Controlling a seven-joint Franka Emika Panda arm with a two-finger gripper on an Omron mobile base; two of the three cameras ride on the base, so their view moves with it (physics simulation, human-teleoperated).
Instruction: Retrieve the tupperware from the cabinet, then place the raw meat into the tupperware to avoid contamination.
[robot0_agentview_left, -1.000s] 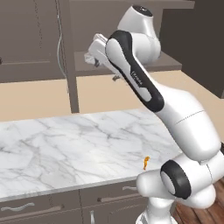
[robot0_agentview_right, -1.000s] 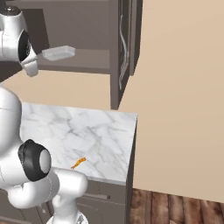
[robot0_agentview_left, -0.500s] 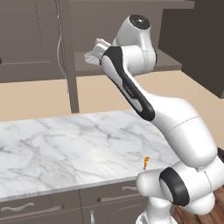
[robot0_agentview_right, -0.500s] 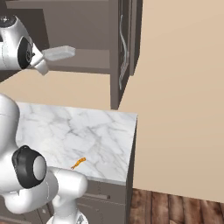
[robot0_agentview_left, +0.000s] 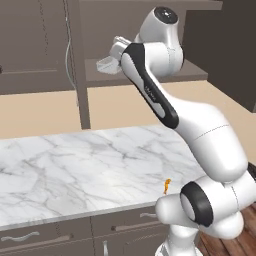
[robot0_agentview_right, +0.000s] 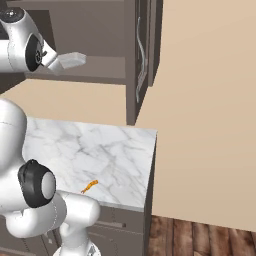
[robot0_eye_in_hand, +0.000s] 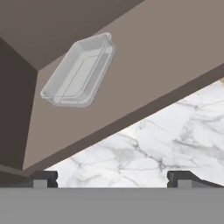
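Raised closer, released gripper (robot0_eye_in_hand: 112, 178) faces translucent rounded tupperware (robot0_eye_in_hand: 80, 71) on cabinet (robot0_eye_in_hand: 144, 65) shelf.

A translucent tupperware (robot0_eye_in_hand: 80, 71) is lying flat on the brown shelf (robot0_eye_in_hand: 166, 57) of the open cabinet (robot0_agentview_right: 142, 55), well back from the shelf's front edge and near its dark side wall. Below, a marble counter (robot0_agentview_left: 85, 170) is being seen bare but for the raw meat (robot0_agentview_left: 167, 185), an orange morsel lying close to the front edge, towards the counter's end (robot0_agentview_right: 90, 186). The two are being kept well apart, one surface above the other.
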